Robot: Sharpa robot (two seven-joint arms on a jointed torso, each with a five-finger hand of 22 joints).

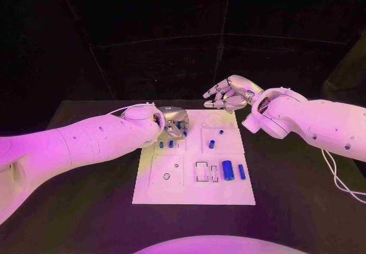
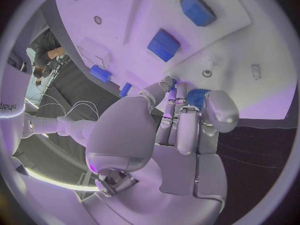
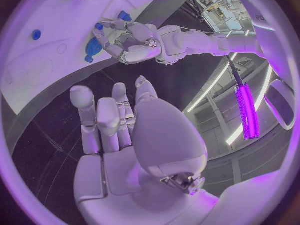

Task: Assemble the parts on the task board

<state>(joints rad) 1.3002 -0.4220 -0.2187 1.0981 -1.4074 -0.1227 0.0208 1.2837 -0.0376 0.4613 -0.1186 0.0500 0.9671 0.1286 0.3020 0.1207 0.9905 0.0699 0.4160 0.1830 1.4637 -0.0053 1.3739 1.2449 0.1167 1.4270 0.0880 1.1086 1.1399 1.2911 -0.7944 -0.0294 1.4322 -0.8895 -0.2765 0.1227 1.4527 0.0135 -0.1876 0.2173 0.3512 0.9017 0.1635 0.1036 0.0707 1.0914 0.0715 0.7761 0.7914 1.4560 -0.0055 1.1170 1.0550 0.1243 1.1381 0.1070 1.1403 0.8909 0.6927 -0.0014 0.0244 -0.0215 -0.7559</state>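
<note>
- Head view: the task board (image 1: 194,182) is lying in the middle of the black table (image 1: 297,201). The left hand (image 1: 172,120) is reaching over the board's far-left part, fingers pointing down among small blue parts (image 1: 165,143). Whether the fingers are gripping one, I cannot tell from here.
- Head view: a large blue cylinder (image 1: 227,170) and a thinner blue peg (image 1: 241,171) are lying side by side on the board's near-right part. Two more small blue pieces (image 1: 212,143) are sitting further back, near the board's middle.
- Head view: the right hand (image 1: 231,93) is hovering above the board's far-right corner, fingers spread and curling loosely, holding nothing.
- Left wrist view: the left hand (image 2: 181,130) is pinching a small blue piece between thumb and fingertip, with a blue round part (image 2: 197,98) behind its fingers. Two blue blocks (image 2: 164,45) are lying further along the board.
- Right wrist view: the right hand (image 3: 125,125) is open, fingers (image 3: 81,105) apart and empty, well clear of the board (image 3: 37,70). The left hand (image 3: 128,40) is working beside a blue part (image 3: 94,46).
</note>
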